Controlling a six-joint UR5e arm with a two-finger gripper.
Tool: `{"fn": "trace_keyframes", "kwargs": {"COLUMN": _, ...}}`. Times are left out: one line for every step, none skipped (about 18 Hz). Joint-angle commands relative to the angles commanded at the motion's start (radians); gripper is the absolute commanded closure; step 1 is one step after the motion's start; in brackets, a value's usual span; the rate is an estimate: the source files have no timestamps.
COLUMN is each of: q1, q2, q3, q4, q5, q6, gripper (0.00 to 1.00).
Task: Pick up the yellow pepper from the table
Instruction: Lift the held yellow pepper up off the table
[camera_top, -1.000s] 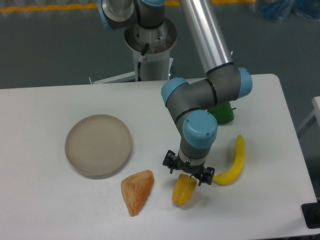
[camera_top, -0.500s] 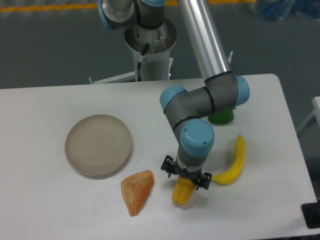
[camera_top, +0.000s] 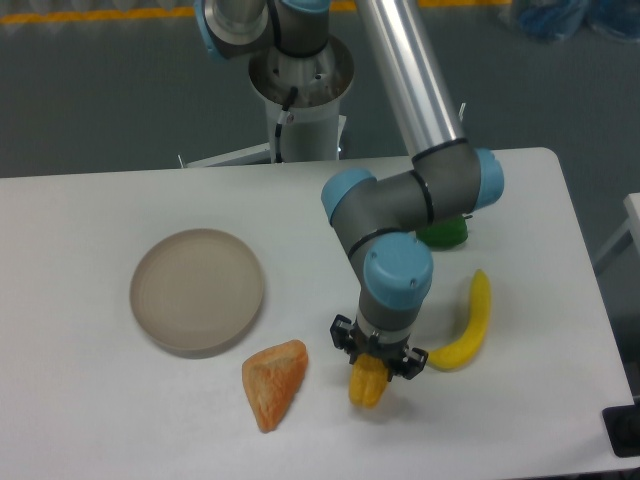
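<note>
Shifted slightly toward the front edge since half a second ago, with the wrist now hanging straight over the yellow pepper (camera_top: 367, 381) and the pincer (camera_top: 376, 361) narrower than a second ago, when its black fingers stood spread wide to either side of the fruit. Now closed in on the top of the yellow pepper, black fingers pressed against both sides, upper end of the pepper hidden under the wrist. Cannot tell whether the pepper touches the surface (camera_top: 90, 400) or hangs just above it; sits in the front half of the surface, right of centre. Just beside it on the left, apart from it, an orange wedge-shaped piece (camera_top: 273, 381) lying flat, pointed end toward the front edge. Just beside the pincer on the right, a banana (camera_top: 468, 324) curving from near the wrist up toward the right edge, its lower end close to the black fingers; contact not clear. Farther back, partly hidden behind the grey elbow of the arm, a green pepper (camera_top: 444, 233) near the back right corner. Over in the left half, close to the orange wedge-shaped piece, a round beige plate (camera_top: 197, 290). Arm reaching in from a base beyond the back edge, blue-capped joints folded above the pepper.
</note>
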Motion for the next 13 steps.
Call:
{"fn": "trace_keyframes", "kwargs": {"q1": 0.015, "q2": 0.020, "q3": 0.001, "q4": -0.018, "q5": -0.002, "q6": 0.000, "gripper": 0.71}}
{"fn": "trace_keyframes", "kwargs": {"q1": 0.034, "q2": 0.040, "q3": 0.002, "q4": -0.037, "q5": -0.002, "q6": 0.006, "gripper": 0.71}}
{"fn": "trace_keyframes", "kwargs": {"q1": 0.045, "q2": 0.057, "q3": 0.000, "q4": -0.066, "q5": -0.002, "q6": 0.029, "gripper": 0.70}}
{"fn": "trace_keyframes", "kwargs": {"q1": 0.054, "q2": 0.075, "q3": -0.006, "q4": -0.104, "q5": 0.000, "q6": 0.073, "gripper": 0.70}}
{"fn": "trace_keyframes", "kwargs": {"q1": 0.072, "q2": 0.095, "q3": -0.012, "q4": -0.145, "q5": 0.000, "q6": 0.131, "gripper": 0.70}}
{"fn": "trace_keyframes", "kwargs": {"q1": 0.081, "q2": 0.108, "q3": -0.012, "q4": -0.184, "q5": 0.000, "q6": 0.171, "gripper": 0.70}}
{"fn": "trace_keyframes", "kwargs": {"q1": 0.094, "q2": 0.120, "q3": -0.012, "q4": -0.225, "q5": 0.002, "q6": 0.205, "gripper": 0.70}}
{"fn": "trace_keyframes", "kwargs": {"q1": 0.107, "q2": 0.131, "q3": -0.014, "q4": -0.253, "q5": 0.005, "q6": 0.240, "gripper": 0.70}}
{"fn": "trace_keyframes", "kwargs": {"q1": 0.118, "q2": 0.138, "q3": -0.015, "q4": -0.271, "q5": 0.018, "q6": 0.282, "gripper": 0.69}}
{"fn": "trace_keyframes", "kwargs": {"q1": 0.129, "q2": 0.140, "q3": -0.020, "q4": -0.279, "q5": 0.037, "q6": 0.326, "gripper": 0.69}}
{"fn": "trace_keyframes", "kwargs": {"q1": 0.132, "q2": 0.141, "q3": -0.029, "q4": -0.278, "q5": 0.040, "q6": 0.336, "gripper": 0.69}}
{"fn": "trace_keyframes", "kwargs": {"q1": 0.135, "q2": 0.141, "q3": -0.034, "q4": -0.276, "q5": 0.038, "q6": 0.336, "gripper": 0.69}}
{"fn": "trace_keyframes", "kwargs": {"q1": 0.141, "q2": 0.149, "q3": -0.040, "q4": -0.275, "q5": 0.038, "q6": 0.337, "gripper": 0.69}}
